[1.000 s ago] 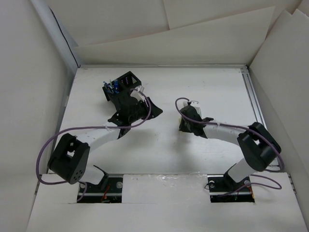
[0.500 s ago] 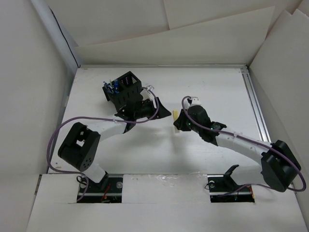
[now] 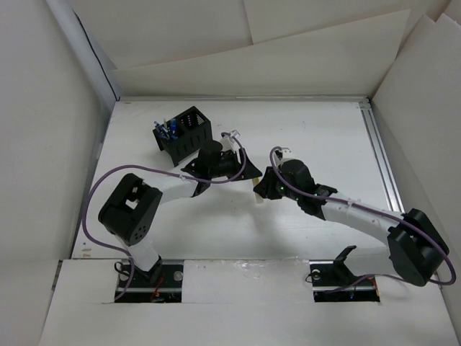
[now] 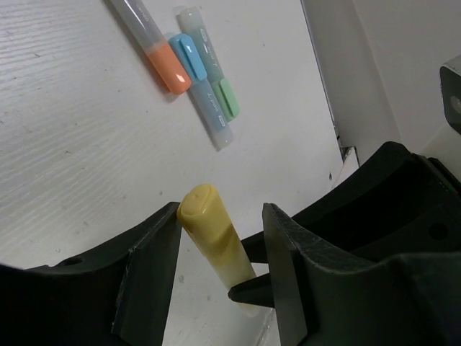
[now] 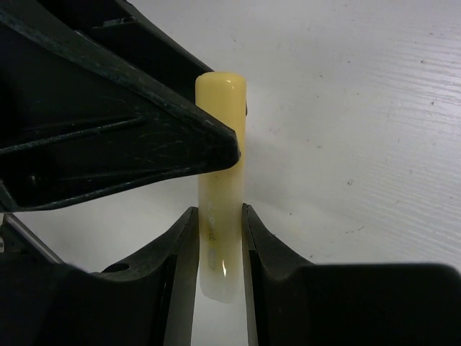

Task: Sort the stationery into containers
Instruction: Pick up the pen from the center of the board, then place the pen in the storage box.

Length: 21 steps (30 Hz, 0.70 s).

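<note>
My right gripper (image 5: pixel 218 216) is shut on the lower body of a yellow highlighter (image 5: pixel 220 144) and holds it above the table. My left gripper (image 4: pixel 222 216) stands open around the yellow highlighter's (image 4: pixel 215 241) cap end. One finger rests against the cap and there is a gap on the other side. In the top view both grippers, left (image 3: pixel 245 169) and right (image 3: pixel 263 189), meet near the table's middle. The black mesh organizer (image 3: pixel 184 133) stands at the back left with blue pens (image 3: pixel 173 128) upright in it.
Orange (image 4: pixel 155 47), light blue (image 4: pixel 203 83) and green (image 4: pixel 216 72) highlighters lie close together on the white table in the left wrist view. White walls enclose the table, with a metal rail (image 3: pixel 382 155) along the right side.
The left arm has swung right, away from the organizer, and its jaws now sit around the yellow highlighter. The right arm has moved a little left with the highlighter to meet it.
</note>
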### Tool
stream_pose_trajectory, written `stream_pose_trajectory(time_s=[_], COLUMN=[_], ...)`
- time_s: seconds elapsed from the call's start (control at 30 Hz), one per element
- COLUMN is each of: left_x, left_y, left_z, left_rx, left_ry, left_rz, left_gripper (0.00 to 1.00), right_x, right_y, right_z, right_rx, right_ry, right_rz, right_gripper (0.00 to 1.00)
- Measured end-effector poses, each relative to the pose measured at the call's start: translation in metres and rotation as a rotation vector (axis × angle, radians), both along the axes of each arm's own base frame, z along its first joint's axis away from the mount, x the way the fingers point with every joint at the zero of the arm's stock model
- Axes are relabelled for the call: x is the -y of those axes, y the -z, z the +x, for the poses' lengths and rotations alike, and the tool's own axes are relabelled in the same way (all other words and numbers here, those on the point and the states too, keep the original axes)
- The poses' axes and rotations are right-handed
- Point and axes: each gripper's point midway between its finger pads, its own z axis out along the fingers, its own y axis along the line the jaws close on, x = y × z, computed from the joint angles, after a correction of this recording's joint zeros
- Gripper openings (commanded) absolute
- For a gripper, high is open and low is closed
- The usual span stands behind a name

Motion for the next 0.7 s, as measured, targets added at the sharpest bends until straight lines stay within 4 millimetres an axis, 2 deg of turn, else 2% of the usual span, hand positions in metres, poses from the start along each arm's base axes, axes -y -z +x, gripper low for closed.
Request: stream_pose_trajectory(time_s=[0.03,0.07,0.13,0.17,0.27,0.33,0.4,0.43,0.47,0.57,0.67,0.7], left_x=[0.001,0.002,0.003,0.003,0.007,0.008,0.009,0.009,0.009,0.009,0.0,-0.004], left_y=[-0.001,-0.002,-0.002,-0.001,-0.006,-0.006,-0.005,-0.005,-0.006,-0.01,-0.016,-0.021], left_z=[0.001,0.001,0.003,0.005,0.004,0.004,0.004,0.004,0.004,0.01,0.029,0.039], left_rx=[0.003,0.005,0.009,0.008,0.001,0.006,0.001,-0.001,-0.003,0.004,0.017,0.02], left_ry=[0.0,0.0,-0.002,-0.007,0.001,0.003,0.001,-0.001,-0.004,-0.024,-0.096,-0.127], left_rz=[-0.002,-0.004,-0.003,-0.001,-0.017,-0.016,-0.015,-0.016,-0.017,-0.013,0.002,0.008], left_gripper=[0.41,0.32,0.23,0.13,0.02,0.0,0.0,0.0,0.0,0.0,0.0,0.0], right_x=[-0.001,-0.002,-0.003,-0.004,-0.002,-0.001,0.0,0.0,0.001,0.005,0.01,0.012], right_y=[-0.001,-0.002,-0.003,-0.004,-0.001,0.0,-0.002,-0.003,-0.004,-0.013,-0.032,-0.04], right_z=[0.0,-0.001,0.0,0.0,0.0,-0.001,-0.001,-0.001,-0.002,-0.006,-0.014,-0.016], right_rx=[0.001,0.002,0.005,0.009,0.006,0.008,0.012,0.016,0.02,0.039,0.086,0.106], right_ry=[-0.006,-0.01,-0.013,-0.012,-0.009,-0.007,-0.005,-0.004,-0.004,-0.008,-0.013,-0.012], right_rz=[0.006,0.01,0.015,0.018,0.014,0.015,0.018,0.02,0.023,0.046,0.088,0.104], right_gripper=[0.0,0.0,0.0,0.0,0.0,0.01,0.15,0.32,0.4,0.58,0.68,0.68])
